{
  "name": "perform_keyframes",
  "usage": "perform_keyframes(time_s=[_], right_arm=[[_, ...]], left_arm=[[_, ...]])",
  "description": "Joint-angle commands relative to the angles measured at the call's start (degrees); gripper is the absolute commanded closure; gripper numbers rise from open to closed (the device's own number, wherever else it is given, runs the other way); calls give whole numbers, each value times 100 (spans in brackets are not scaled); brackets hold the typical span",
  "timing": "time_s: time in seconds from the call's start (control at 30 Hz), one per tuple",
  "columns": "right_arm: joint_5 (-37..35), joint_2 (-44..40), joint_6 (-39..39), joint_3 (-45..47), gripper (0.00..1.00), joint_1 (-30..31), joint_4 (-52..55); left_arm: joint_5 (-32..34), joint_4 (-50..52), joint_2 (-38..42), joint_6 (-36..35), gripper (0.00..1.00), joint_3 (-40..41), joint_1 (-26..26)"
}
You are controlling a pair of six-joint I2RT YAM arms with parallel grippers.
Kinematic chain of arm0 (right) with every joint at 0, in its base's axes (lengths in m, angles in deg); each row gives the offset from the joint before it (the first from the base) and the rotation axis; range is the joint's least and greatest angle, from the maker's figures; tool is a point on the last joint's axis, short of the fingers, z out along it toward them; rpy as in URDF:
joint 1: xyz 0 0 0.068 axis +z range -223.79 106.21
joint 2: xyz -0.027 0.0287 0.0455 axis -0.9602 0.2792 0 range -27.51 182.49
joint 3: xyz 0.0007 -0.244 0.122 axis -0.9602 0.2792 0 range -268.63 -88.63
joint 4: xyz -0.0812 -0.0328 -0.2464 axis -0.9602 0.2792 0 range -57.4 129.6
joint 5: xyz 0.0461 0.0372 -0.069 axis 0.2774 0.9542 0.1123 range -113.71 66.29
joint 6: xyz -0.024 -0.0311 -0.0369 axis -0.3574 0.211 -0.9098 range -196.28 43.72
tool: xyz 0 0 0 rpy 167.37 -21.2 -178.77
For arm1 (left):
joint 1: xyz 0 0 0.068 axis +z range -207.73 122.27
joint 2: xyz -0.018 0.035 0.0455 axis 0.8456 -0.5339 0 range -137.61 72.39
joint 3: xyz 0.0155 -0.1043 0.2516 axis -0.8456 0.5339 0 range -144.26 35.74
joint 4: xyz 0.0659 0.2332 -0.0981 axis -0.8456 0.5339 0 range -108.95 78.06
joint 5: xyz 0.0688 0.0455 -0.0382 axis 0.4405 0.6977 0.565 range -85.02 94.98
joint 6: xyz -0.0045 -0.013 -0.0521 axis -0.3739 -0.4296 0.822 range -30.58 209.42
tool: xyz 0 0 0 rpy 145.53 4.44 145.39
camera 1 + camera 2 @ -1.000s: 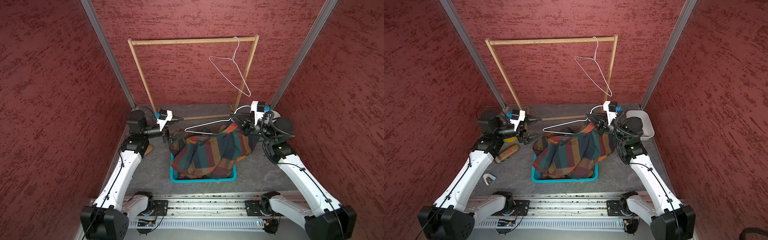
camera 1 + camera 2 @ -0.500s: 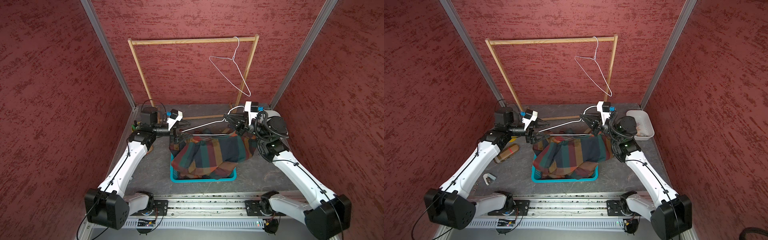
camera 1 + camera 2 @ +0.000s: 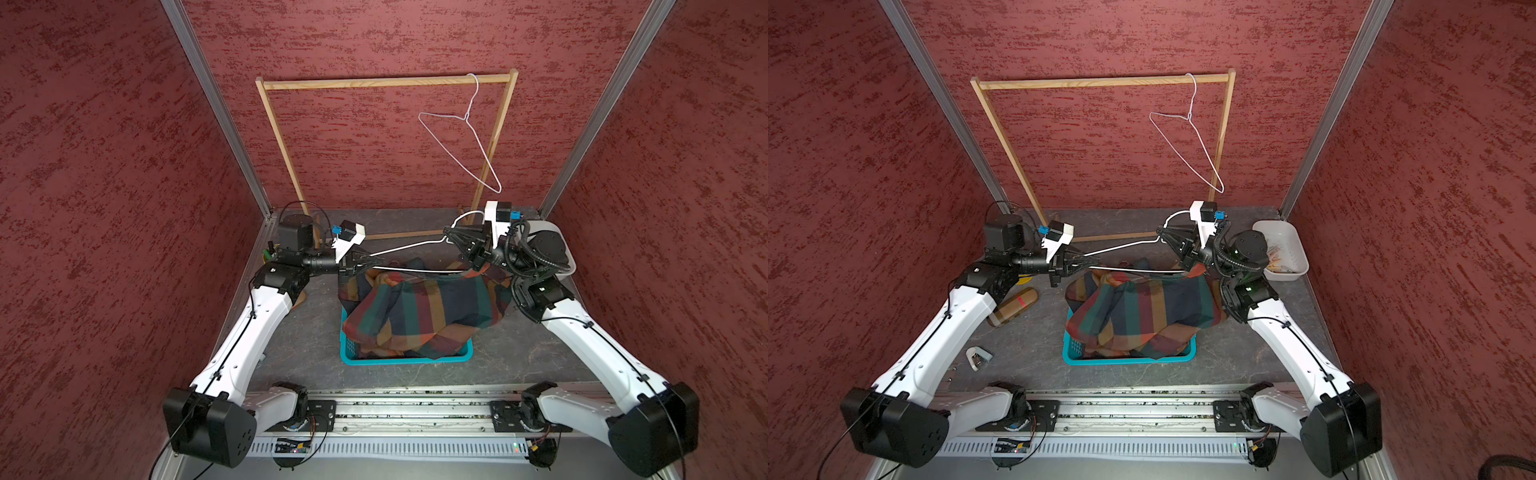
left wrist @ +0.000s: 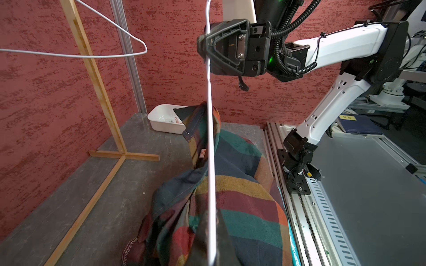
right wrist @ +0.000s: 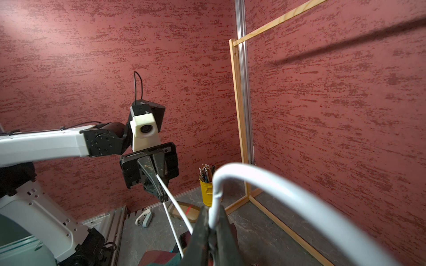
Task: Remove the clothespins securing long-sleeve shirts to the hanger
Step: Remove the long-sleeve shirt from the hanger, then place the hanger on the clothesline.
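- Long-sleeve shirts [image 3: 419, 311] lie in a plaid heap over a teal basket [image 3: 407, 358], which stands in the middle of a dark grey table [image 3: 299, 345].
- Red textured walls [image 3: 104, 208] close the table on three sides. At the back stands a wooden rack [image 3: 386, 82], and a bare spare hanger [image 3: 468, 117] hangs near its right end.
- On the table, from left to right, are a small white part, a brown roll [image 3: 1013, 306], a yellow cup of pencils, the basket, and a white tray [image 3: 1292, 237] at the far right.
- On the left side, the left gripper [image 3: 372, 262] has its jaws fully closed on the left corner of a white wire hanger [image 4: 210, 138], which is above the heap.
- On the right side, the right gripper [image 3: 449, 236] pinches the twisted neck of the same hanger, just under the hook. Its jaws are pressed together on the wire.
- The shirts are below and between the two grippers. A collar rises close to the lower bar of the held hanger, and an orange fold reaches up to just beside the right gripper. I cannot tell if any cloth is pinned to the wire.
- Some clothespins [image 3: 1276, 261] lie in the white tray, to the right of the right gripper and apart from it. They are too small to count.
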Motion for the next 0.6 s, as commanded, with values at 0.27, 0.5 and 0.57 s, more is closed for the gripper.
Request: perform_keyframes(time_s=[0.27,0.5,0.57], right_arm=[[-2925,-1315,-353,-308,36,-25,2901],[-5010,-1958,368,-243,22,-201,5113],[-4851,-1936,564,-74,22,-349,5371]], left_arm=[[694,237,1143,-209,100,44,360],[1407,-46,1470,-73,100,195,358],[1649,-593,1627,188,100,315,351]])
